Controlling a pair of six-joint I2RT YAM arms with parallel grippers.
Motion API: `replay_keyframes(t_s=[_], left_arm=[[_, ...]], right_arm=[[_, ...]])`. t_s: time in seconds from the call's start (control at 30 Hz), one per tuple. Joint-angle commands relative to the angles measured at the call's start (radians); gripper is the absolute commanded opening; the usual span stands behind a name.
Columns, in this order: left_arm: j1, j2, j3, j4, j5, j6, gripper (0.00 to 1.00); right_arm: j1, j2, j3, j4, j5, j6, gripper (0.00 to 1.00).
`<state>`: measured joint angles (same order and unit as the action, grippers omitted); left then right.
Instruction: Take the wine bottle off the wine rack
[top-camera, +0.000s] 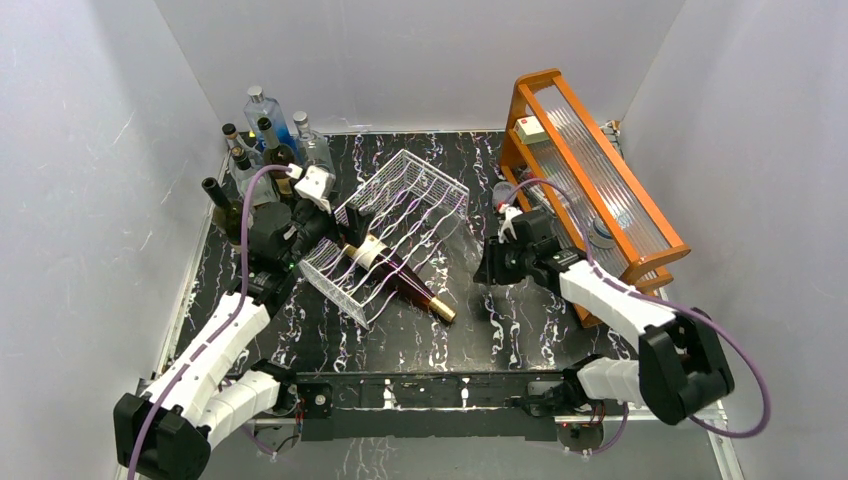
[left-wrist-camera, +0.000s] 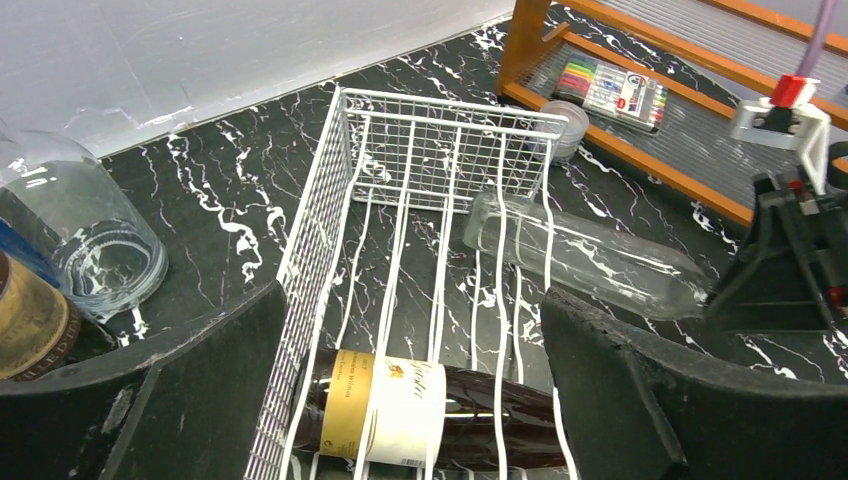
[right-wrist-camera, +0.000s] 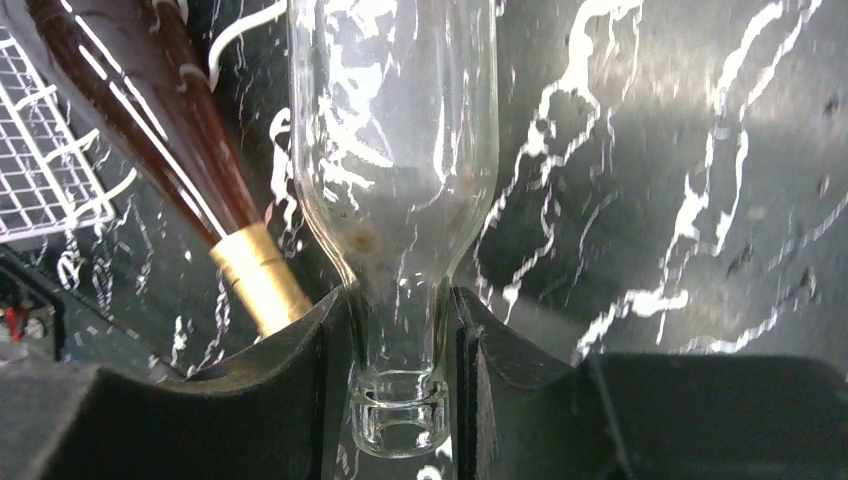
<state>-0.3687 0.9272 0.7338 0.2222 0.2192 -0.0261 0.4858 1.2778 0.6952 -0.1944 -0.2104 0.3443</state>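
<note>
The white wire wine rack (top-camera: 400, 215) (left-wrist-camera: 440, 140) stands mid-table. A dark wine bottle (top-camera: 395, 270) (left-wrist-camera: 440, 410) with a cream and gold label lies under its wavy wires. Its gold-foiled neck (right-wrist-camera: 258, 280) sticks out toward the front. A clear glass bottle (left-wrist-camera: 580, 255) (right-wrist-camera: 395, 130) lies at the rack's right side. My right gripper (top-camera: 492, 262) (right-wrist-camera: 400, 300) is shut on its neck, and the mouth shows between the pads. My left gripper (top-camera: 320, 235) (left-wrist-camera: 412, 300) hangs open over the rack's left end, above the dark bottle's base and not touching it.
Several upright bottles (top-camera: 265, 140) crowd the back left corner. A clear bottle's base (left-wrist-camera: 90, 240) is close to my left fingers. An orange wooden frame (top-camera: 590, 170) with ribbed clear panels stands at the right, and a marker pack (left-wrist-camera: 615, 90) lies in it. Grey walls enclose the table.
</note>
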Motion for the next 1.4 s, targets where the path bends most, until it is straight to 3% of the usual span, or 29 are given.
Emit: replay_keyframes(t_s=[0.0, 0.37, 0.53, 0.8, 1.0, 1.17, 1.37], left_arm=[[-0.003, 0.010, 0.028, 0.040, 0.028, -0.022, 0.98], [-0.021, 0.083, 0.026, 0.096, 0.186, -0.055, 0.98], [-0.133, 0.130, 0.025, 0.095, 0.293, -0.003, 0.98], [-0.367, 0.202, 0.029, 0.023, 0.232, 0.110, 0.98], [-0.545, 0.260, 0.062, -0.083, 0.144, 0.293, 0.98], [-0.672, 0.367, 0.212, -0.213, 0.098, 0.438, 0.98], [-0.772, 0.493, 0.319, -0.218, -0.021, 0.599, 0.98]], right_arm=[[-0.003, -0.116, 0.031, -0.199, 0.022, 0.083, 0.35], [-0.003, -0.297, 0.166, -0.458, 0.002, 0.137, 0.14], [-0.003, -0.316, 0.230, -0.560, -0.004, 0.126, 0.06], [-0.003, -0.352, 0.255, -0.646, 0.020, 0.088, 0.03], [-0.004, -0.379, 0.258, -0.667, 0.027, 0.071, 0.02], [-0.003, -0.417, 0.252, -0.657, 0.040, 0.062, 0.02], [-0.003, -0.445, 0.249, -0.655, 0.022, 0.051, 0.01]])
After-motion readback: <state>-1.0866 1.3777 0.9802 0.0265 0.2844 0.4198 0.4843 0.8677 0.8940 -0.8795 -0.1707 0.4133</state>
